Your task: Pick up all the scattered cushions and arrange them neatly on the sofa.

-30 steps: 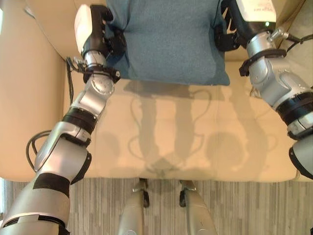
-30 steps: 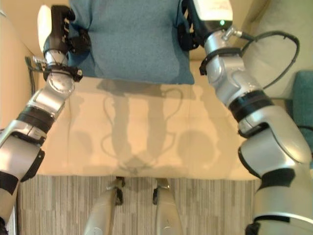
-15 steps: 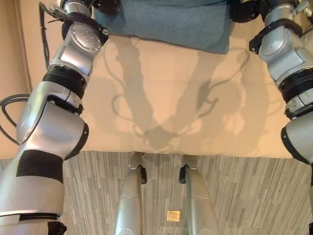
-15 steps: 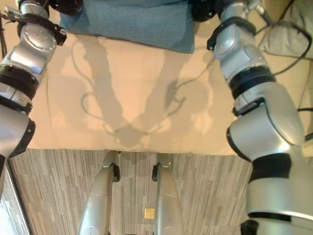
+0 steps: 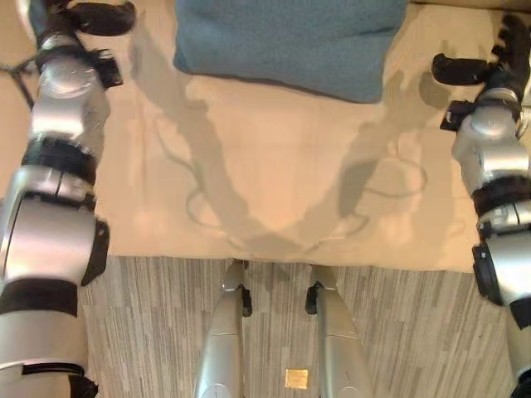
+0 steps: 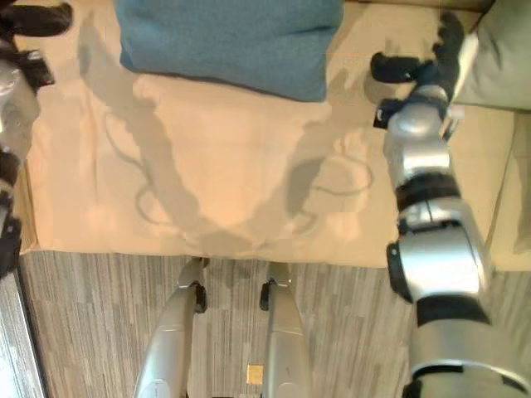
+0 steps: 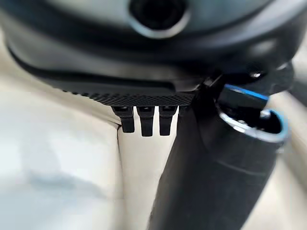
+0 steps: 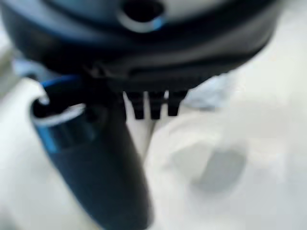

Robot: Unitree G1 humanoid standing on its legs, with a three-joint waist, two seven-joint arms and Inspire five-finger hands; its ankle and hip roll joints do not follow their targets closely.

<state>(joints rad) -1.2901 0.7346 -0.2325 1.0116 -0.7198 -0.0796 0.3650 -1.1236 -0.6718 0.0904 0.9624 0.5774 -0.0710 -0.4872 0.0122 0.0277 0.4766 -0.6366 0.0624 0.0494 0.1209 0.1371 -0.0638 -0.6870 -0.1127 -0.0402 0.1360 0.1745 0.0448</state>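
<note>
A teal cushion (image 5: pixel 290 41) stands propped at the back of the beige sofa seat (image 5: pixel 274 182). My left hand (image 5: pixel 93 16) hovers to the left of it, thumb pointing toward the cushion, a gap between them. My right hand (image 6: pixel 425 68) is off the cushion's right corner, thumb spread and fingers (image 6: pixel 450 37) straight, holding nothing. In the left wrist view the fingers (image 7: pixel 144 123) reach out straight over pale upholstery beside the thumb. In the right wrist view the fingers (image 8: pixel 152 106) also stand straight with nothing between them and the thumb.
A pale grey-green cushion (image 6: pixel 504 62) rests at the sofa's right end, next to my right hand. The seat's front edge meets a grey striped floor (image 5: pixel 149 332). A small brass plate (image 5: pixel 296 379) is set into the floor.
Both hands have let go of the teal cushion and drawn apart to its sides. The cushion now stands on the seat. The camera has shifted, showing more floor.
</note>
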